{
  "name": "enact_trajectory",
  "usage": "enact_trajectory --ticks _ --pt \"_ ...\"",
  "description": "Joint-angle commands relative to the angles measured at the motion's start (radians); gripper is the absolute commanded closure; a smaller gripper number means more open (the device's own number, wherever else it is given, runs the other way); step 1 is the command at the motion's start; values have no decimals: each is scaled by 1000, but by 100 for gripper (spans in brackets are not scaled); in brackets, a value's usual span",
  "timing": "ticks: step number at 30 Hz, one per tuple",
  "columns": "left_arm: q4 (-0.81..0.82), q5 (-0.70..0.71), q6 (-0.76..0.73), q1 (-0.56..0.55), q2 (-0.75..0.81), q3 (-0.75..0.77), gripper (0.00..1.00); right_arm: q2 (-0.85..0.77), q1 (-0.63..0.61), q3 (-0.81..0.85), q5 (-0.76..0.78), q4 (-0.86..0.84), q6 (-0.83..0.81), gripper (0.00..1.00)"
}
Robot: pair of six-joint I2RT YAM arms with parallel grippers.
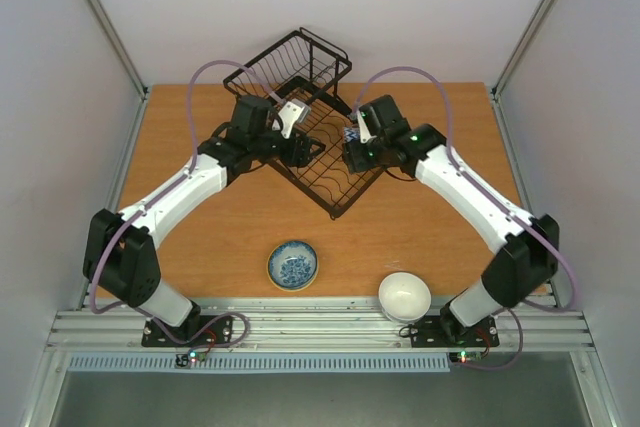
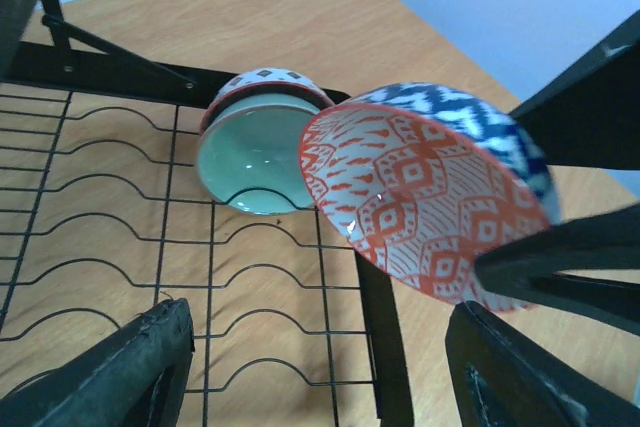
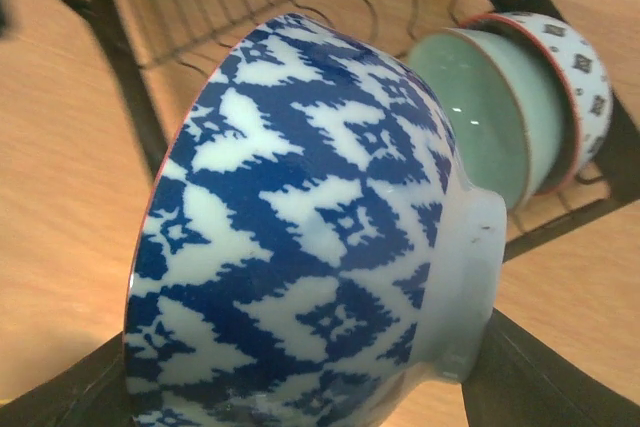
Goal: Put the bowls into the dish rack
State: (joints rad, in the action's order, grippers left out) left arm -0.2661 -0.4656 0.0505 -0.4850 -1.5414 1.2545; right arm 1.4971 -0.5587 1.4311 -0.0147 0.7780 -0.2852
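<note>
Nearest, a plain white ceramic bowl (image 1: 404, 296) and a shallow blue-and-white patterned bowl (image 1: 293, 265) sat on the wooden table (image 1: 200, 237). Farther off, the right gripper (image 1: 358, 142) clamped a blue-outside, red-inside patterned bowl (image 3: 300, 227) at the right edge of the black wire dish rack (image 1: 333, 209), beside a pale green bowl (image 2: 255, 162) inside it. The left gripper (image 2: 315, 347) had its jaws apart, empty.

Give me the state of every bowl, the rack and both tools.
dish rack: holds two bowls.
green bowl: on edge in dish rack.
red-and-blue bowl: held tilted at rack's edge.
blue-patterned bowl: upright on table.
white bowl: upright on table.
left tool: open, empty.
right tool: shut on red-and-blue bowl.
</note>
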Motion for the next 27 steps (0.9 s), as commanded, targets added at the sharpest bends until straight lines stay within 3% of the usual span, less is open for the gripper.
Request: enact_trajectory --ticks 1,16,27 --pt "59 55 21 11 1 -11 30 99 -18 117 212 83 -149 99" --pt "53 32 25 14 -19 -7 30 359 -43 305 416 149 -326 99" --pt "50 20 25 20 -23 -3 30 495 -55 341 467 153 -369 99"
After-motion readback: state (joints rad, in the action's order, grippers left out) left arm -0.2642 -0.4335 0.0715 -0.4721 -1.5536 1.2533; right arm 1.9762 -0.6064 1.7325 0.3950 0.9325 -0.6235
